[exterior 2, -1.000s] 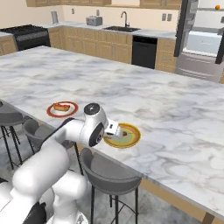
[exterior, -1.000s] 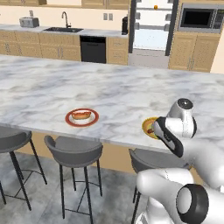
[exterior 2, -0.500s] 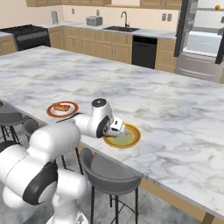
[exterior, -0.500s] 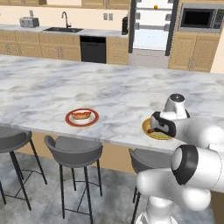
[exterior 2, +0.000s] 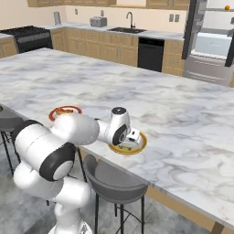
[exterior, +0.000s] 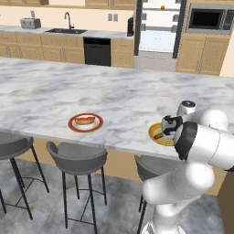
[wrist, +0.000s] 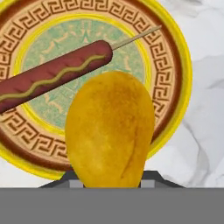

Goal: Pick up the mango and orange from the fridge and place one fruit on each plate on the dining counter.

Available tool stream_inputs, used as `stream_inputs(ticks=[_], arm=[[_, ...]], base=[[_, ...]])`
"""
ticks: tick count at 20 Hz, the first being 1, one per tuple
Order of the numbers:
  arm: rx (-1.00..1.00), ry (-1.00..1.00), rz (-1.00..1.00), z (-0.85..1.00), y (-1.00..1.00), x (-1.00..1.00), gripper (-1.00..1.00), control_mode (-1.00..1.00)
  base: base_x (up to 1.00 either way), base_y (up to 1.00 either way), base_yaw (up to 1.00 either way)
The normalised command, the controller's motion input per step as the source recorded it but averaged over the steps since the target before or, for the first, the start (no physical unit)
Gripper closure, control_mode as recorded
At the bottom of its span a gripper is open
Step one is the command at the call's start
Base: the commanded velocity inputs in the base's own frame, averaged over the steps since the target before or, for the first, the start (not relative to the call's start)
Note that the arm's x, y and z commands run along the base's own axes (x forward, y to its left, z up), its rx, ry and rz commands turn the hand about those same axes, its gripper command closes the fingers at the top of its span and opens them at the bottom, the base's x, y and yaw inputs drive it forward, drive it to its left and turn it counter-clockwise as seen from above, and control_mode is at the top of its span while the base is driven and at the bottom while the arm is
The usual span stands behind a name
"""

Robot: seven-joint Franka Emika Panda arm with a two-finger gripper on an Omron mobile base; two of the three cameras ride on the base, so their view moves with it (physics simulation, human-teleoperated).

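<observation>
gripper (wrist: 109,186) jaws closed on the mango (wrist: 110,131), fingertips mostly hidden behind it. mango sits over the yellow-rimmed plate (wrist: 175,52), just ahead of the jaws, beside a sausage on a stick (wrist: 52,78). no readable writing. orange (exterior 2: 227,7) far off in the fridge (exterior 2: 215,39), tiny.

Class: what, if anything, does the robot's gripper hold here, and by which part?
The gripper holds the yellow-orange oval mango by its lower end, above the yellow-rimmed patterned plate.

1. Wooden cabinets (exterior: 50,49) line the cream back wall
2. A black dishwasher (exterior: 97,51) sits beneath the wall counter, right of the sink (exterior: 67,31)
3. A toaster (exterior: 30,23) stands at far left
4. Built-in microwave (exterior: 208,19) at right
5. Grey stools (exterior: 77,157) stand on a grey tiled floor (exterior: 41,205)
</observation>
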Motion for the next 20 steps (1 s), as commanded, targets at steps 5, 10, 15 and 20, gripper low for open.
stream_inputs(ticks=[5, 10, 15, 20], arm=[[0.0, 0.14, 0.0, -0.1, -0.01, 0.51, 1.0, -1.0], [0.02, 0.13, 0.0, -0.33, -0.04, 0.13, 1.0, -1.0], [0.01, 0.0, 0.0, -0.34, -0.03, 0.0, 1.0, -1.0], [0.0, 0.0, 0.0, -0.12, 0.0, 0.0, 1.0, -1.0]], base=[[0.0, 0.0, 0.0], [0.0, 0.0, 0.0], [0.0, 0.0, 0.0], [0.0, 0.0, 0.0]])
